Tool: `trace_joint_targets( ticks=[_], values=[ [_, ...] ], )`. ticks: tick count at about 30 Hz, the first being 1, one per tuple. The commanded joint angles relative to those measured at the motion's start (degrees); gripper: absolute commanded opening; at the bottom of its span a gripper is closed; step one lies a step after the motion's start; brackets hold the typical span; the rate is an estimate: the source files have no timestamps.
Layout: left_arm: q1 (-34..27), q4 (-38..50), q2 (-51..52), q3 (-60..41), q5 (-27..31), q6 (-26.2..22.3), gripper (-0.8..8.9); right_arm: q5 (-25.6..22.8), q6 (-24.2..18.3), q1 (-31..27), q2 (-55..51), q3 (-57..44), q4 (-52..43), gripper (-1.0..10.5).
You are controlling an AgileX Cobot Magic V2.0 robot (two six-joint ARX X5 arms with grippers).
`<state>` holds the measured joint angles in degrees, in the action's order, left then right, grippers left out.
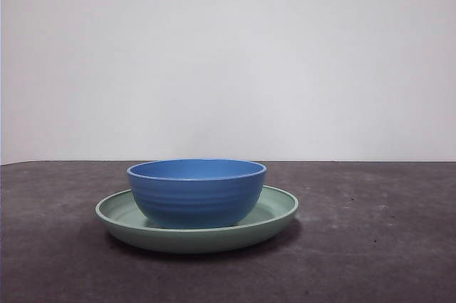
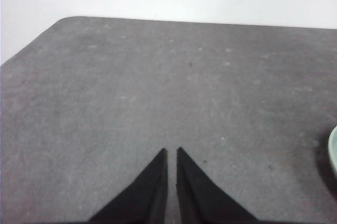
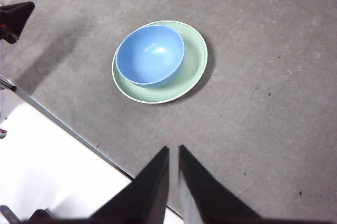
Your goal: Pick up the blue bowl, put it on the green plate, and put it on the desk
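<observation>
Blue ridged matte bowl point(image 1: 197, 192) sits upright inside the wide mint-green plate point(image 1: 278, 207) on the speckled grey tabletop point(image 1: 377, 232), apparently awaiting its lift, while both the left gripper point(image 2: 171, 153) and right gripper point(image 3: 174, 150) hover closed, empty, well apart.

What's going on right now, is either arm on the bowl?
Neither. The blue bowl sits upright in the green plate on the desk, nothing touching it. The right gripper hangs above the desk back from the plate, jaws nearly together and empty. The left gripper waits off to the side over bare desk, also shut and empty.
</observation>
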<state>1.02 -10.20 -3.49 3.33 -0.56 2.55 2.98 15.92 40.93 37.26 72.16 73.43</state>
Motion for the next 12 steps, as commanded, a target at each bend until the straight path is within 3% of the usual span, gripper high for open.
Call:
trace_joint_targets(
  ticks=[1,12],
  values=[
    [0.0,-0.3,1.2,-0.9,0.3,0.7,0.28,0.0,0.1,0.6,0.4,0.5,-0.6,0.3],
    [0.0,-0.5,3.3,-2.6,0.8,0.5,0.28,0.0,0.1,0.6,0.4,0.5,-0.6,0.3]
  ],
)
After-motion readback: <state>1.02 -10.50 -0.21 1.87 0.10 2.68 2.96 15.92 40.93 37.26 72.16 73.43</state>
